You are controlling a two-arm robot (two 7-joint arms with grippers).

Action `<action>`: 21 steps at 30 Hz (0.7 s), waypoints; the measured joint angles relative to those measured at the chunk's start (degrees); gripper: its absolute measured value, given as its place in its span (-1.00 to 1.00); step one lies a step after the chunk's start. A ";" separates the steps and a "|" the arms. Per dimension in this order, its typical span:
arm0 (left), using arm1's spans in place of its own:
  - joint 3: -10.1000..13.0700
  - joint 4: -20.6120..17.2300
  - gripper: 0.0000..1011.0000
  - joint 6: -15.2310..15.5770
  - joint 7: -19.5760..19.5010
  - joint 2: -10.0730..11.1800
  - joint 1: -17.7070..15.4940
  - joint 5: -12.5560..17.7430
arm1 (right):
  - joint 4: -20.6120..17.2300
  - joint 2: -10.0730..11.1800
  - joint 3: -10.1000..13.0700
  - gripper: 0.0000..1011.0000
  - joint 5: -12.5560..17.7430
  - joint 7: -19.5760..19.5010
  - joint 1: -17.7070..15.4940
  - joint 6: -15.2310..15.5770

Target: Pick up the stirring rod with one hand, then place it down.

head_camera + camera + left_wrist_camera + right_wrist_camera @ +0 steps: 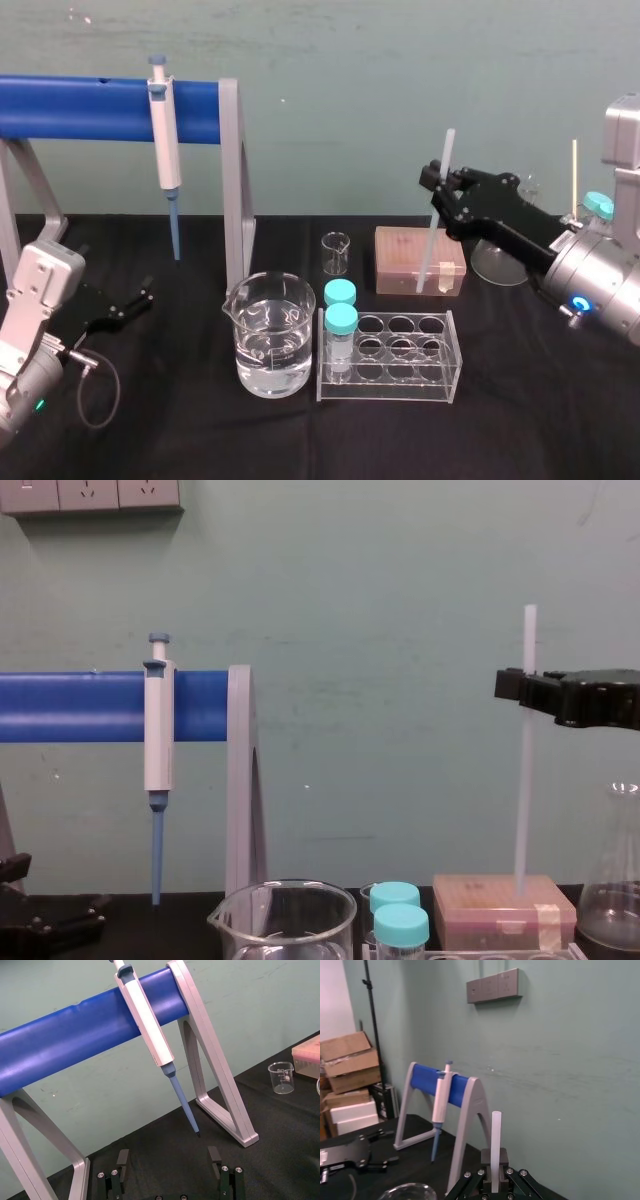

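Stirring rod [431, 235] being held upright
It is being clamped by right pincer [441, 184] at 2 o'clock; left pincer [169, 1164], 8 o'clock, apart.

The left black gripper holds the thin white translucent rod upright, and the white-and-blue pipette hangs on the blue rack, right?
Wrong arm: the head view shows the right gripper holding the thin white translucent rod upright; the left gripper is open and empty. The white-and-blue pipette does hang on the blue rack.

No text, label or number can be read; marks on the small beaker [281, 1077] are too small.
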 joint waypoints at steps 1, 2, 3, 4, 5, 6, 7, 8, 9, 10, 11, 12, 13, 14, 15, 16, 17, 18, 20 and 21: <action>0.00 0.00 0.98 0.00 0.00 0.00 0.00 0.00 | -0.01 0.03 -0.12 -0.84 0.12 0.17 -0.05 0.02; 0.00 0.00 0.98 0.00 0.00 0.00 0.00 0.00 | -0.04 0.07 -0.21 -0.84 0.19 0.28 -0.09 0.03; 0.00 0.00 0.98 0.00 0.00 0.00 0.00 0.00 | -0.07 0.15 -0.45 -0.84 0.44 0.57 -0.20 0.04; 0.00 0.00 0.98 0.00 0.00 0.00 0.00 0.00 | -0.07 0.19 -0.58 -0.84 0.51 0.65 -0.24 0.04; 0.00 0.00 0.98 0.00 0.00 0.00 0.00 0.00 | -0.08 0.23 -0.70 -0.84 0.54 0.73 -0.28 0.04; 0.00 0.00 0.98 0.00 0.00 0.00 0.00 0.00 | -0.08 0.32 -0.96 -0.84 0.54 0.78 -0.37 0.04; 0.00 0.00 0.98 0.00 0.00 0.00 0.00 0.00 | -0.07 0.40 -1.22 -0.84 0.49 0.78 -0.49 -0.03; 0.00 0.00 0.98 0.00 0.00 0.00 0.00 0.00 | -0.07 0.40 -1.22 -0.84 0.49 0.78 -0.49 -0.03; 0.00 0.00 0.98 0.00 0.00 0.00 0.00 0.00 | -0.01 0.48 -1.43 -0.84 0.35 0.78 -0.60 -0.18; 0.00 0.00 0.98 0.00 0.00 0.00 0.00 0.00 | 0.02 0.52 -1.54 -0.84 0.20 0.76 -0.67 -0.30; 0.00 0.00 0.98 0.00 0.00 0.00 0.00 0.00 | 0.10 0.59 -1.70 -0.84 0.03 0.74 -0.81 -0.45; 0.00 0.00 0.98 0.00 0.00 0.00 0.00 0.00 | 0.15 0.61 -1.74 -0.84 -0.01 0.74 -0.88 -0.49; 0.00 0.00 0.98 0.00 0.00 0.00 0.00 0.00 | 0.21 0.62 -1.79 -0.84 -0.06 0.72 -0.93 -0.52; 0.00 0.00 0.98 0.00 0.00 0.00 0.00 0.00 | 0.36 0.62 -1.91 -0.84 -0.12 0.70 -1.04 -0.56; 0.00 0.00 0.98 0.00 0.00 0.00 0.00 0.00 | 0.43 0.60 -1.95 -0.84 -0.13 0.69 -1.09 -0.59; 0.00 0.00 0.98 0.00 0.00 0.00 0.00 0.00 | 0.50 0.58 -2.00 -0.84 -0.13 0.69 -1.13 -0.64; 0.00 0.00 0.98 0.00 0.00 0.00 0.00 0.00 | 0.57 0.56 -2.05 -0.84 -0.13 0.69 -1.18 -0.71; 0.00 0.00 0.98 0.00 0.00 0.00 0.00 0.00 | 0.73 0.50 -2.19 -0.84 -0.14 0.72 -1.25 -0.89; 0.00 0.00 0.98 0.00 0.00 0.00 0.00 0.00 | 0.98 0.40 -2.32 -0.84 -0.22 0.82 -1.31 -1.23; 0.00 0.00 0.98 0.00 0.00 0.00 0.00 0.00 | 0.98 0.40 -2.32 -0.84 -0.22 0.82 -1.31 -1.23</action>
